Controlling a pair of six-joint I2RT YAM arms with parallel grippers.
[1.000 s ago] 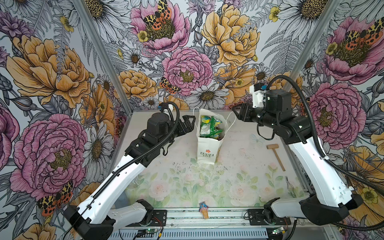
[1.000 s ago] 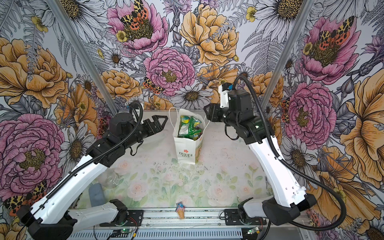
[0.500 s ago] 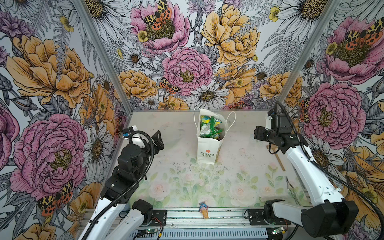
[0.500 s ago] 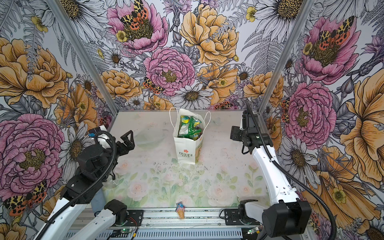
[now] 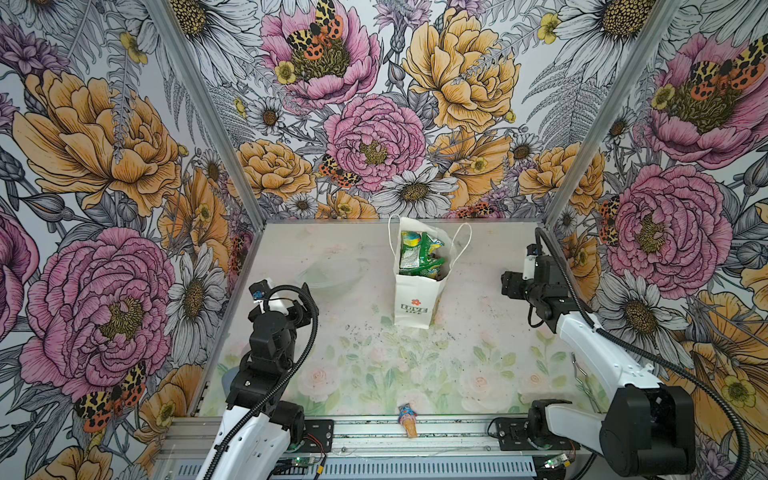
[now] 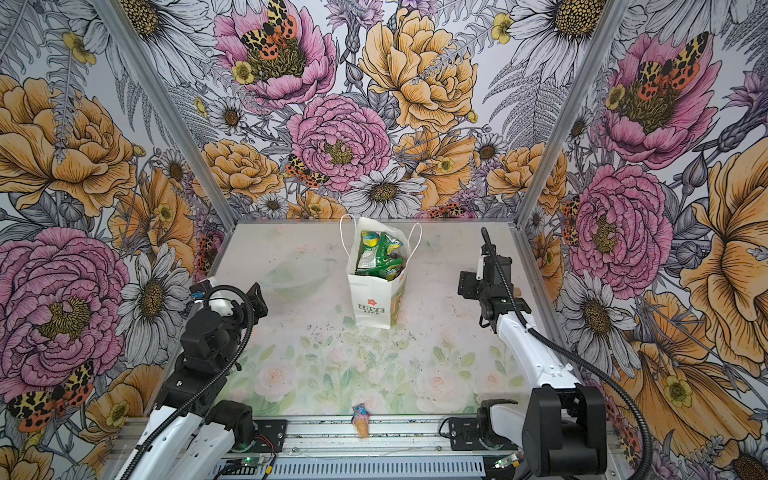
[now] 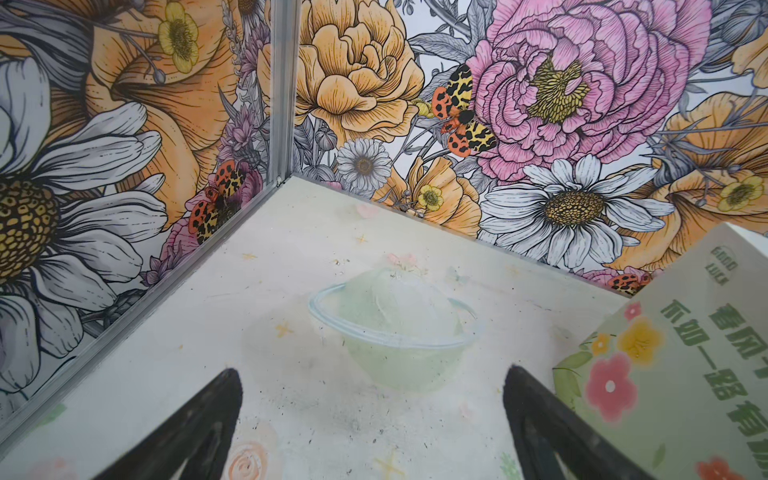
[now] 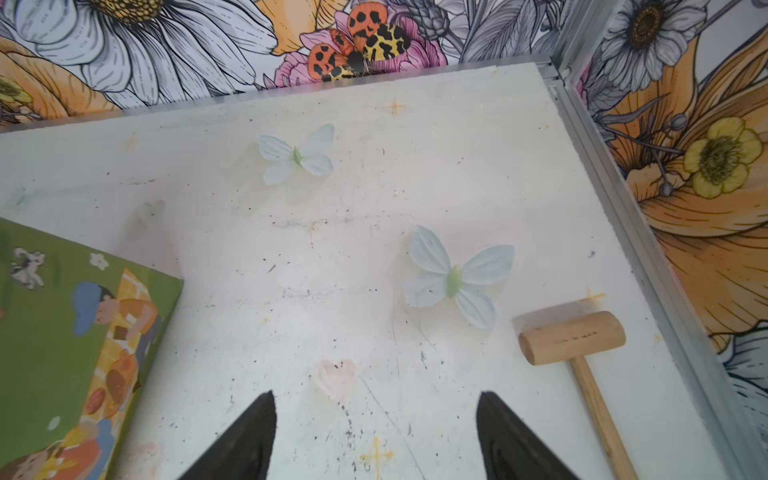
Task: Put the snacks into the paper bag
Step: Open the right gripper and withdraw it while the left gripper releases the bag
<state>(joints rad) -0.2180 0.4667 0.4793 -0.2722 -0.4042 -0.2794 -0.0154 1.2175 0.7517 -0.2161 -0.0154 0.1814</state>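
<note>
White bag (image 5: 417,299) of paper stands upright at the back middle of the table (image 5: 365,374), a little clear of the back wall. Its mouth is open and the snacks (image 5: 420,254) are inside, green packets on top.

The middle of the table's near half is bare down to the metal rail (image 5: 449,432), where a cone trinket (image 5: 408,419) lies across the edge. A clear bowl (image 7: 395,357) sits between the bag and the left wall. A wooden mallet (image 8: 571,343) lies close to the right wall's frame.

The left gripper (image 7: 374,432) is released, jaws spread wide and empty, facing the bowl with the bag's side near 1 finger. The right gripper (image 8: 374,440) is also released, nothing between its jaws, above bare table between bag and mallet.

1 second ago both grippers were at the bag's mouth, 1 on each side. Both arms have since drawn back toward the side walls, leaving the middle free. The bag and snacks have not shifted.
</note>
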